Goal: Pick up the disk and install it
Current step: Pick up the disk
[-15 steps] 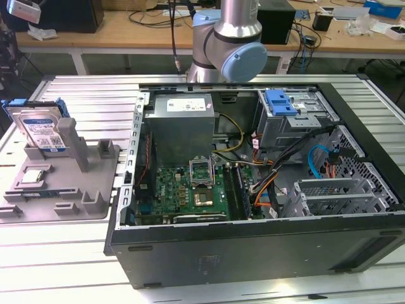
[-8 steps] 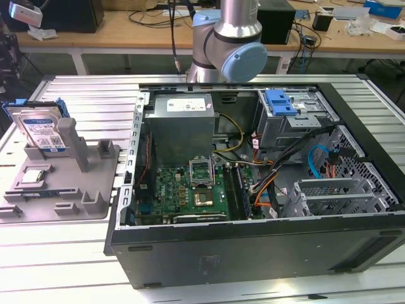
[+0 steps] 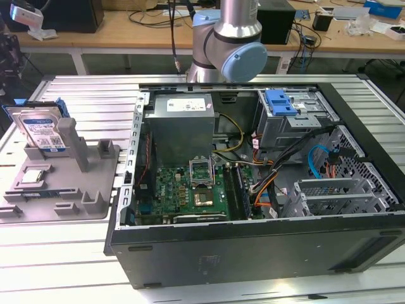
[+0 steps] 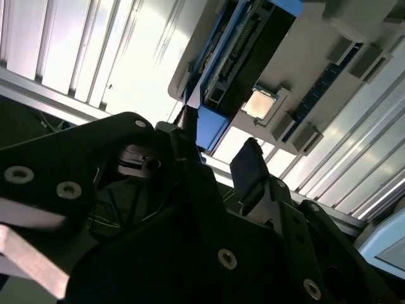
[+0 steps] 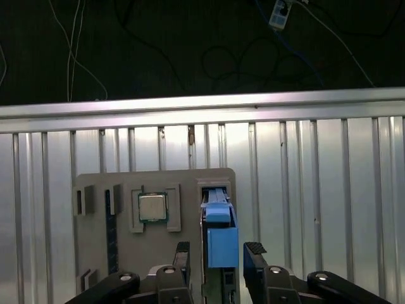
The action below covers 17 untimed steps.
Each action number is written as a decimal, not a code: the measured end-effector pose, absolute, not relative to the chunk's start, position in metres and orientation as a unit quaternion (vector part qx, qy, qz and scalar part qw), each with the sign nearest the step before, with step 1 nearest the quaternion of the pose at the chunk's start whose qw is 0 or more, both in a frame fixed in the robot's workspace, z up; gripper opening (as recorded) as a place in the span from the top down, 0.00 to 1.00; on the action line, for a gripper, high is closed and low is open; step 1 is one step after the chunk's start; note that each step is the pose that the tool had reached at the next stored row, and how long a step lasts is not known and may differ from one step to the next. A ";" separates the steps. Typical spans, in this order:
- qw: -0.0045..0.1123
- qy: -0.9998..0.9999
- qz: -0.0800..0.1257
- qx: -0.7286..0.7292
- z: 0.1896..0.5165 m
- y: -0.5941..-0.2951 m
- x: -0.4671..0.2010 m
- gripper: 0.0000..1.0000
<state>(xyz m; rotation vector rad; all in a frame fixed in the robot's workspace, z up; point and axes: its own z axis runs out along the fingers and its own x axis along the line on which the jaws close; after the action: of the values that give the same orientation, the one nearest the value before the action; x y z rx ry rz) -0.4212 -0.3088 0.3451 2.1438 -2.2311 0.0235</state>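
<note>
The silver, blue-framed disk [image 3: 43, 126] is stood on edge in a grey tray [image 3: 95, 190]; the gripper [image 5: 218, 254] is held open astride it, nothing gripped.

The arm [image 3: 228, 41] is made of silver tube and pale blue caps, and the black gripper [image 5: 218, 252] is dotted with screws.

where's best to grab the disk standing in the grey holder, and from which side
Probably the thin, blue-framed top edge of the disk, pinched across its thickness from above: it stands on edge with its lower part slotted in the grey holder.
</note>
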 end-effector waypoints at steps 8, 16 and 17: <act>0.024 -0.719 0.008 0.694 0.337 -0.307 -0.422 0.50; 0.024 -0.717 0.008 0.697 0.329 -0.307 -0.423 0.50; 0.024 -0.716 0.008 0.697 0.327 -0.307 -0.423 0.50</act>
<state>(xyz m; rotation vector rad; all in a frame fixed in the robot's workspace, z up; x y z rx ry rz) -0.4230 -0.3065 0.3267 2.1578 -2.2177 0.0240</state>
